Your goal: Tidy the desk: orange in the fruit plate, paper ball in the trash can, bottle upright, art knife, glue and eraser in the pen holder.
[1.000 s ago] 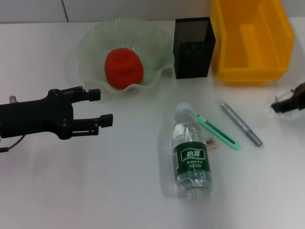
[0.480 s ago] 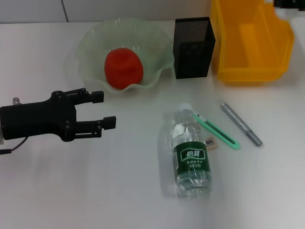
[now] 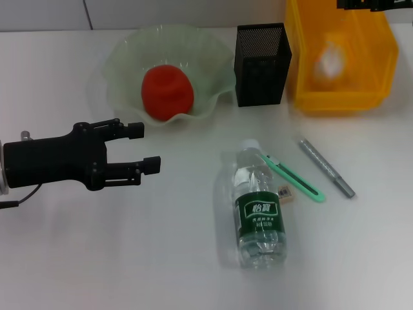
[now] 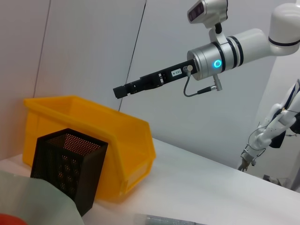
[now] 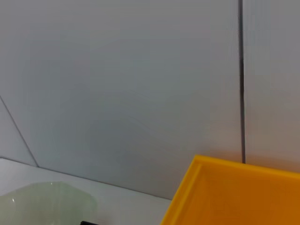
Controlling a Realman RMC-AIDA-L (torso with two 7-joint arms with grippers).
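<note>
Four jobs are waiting: bottle (image 3: 259, 208), knife (image 3: 293, 177), eraser (image 3: 286, 194) and glue (image 3: 326, 168) are lying flat. Left gripper (image 3: 146, 147) is hovering open, empty. Beyond, orange (image 3: 168, 91) is sitting in plate (image 3: 126, 58); paper ball (image 3: 328, 60) is in bin (image 3: 374, 48), under right gripper (image 4: 123, 90), fingers unclear.

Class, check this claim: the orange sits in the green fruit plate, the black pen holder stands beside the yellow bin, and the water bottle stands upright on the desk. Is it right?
One detail is wrong. The head view shows the water bottle lying on its side, not upright. The rest holds: the orange sits in the green fruit plate, and the black pen holder stands beside the yellow bin.
</note>
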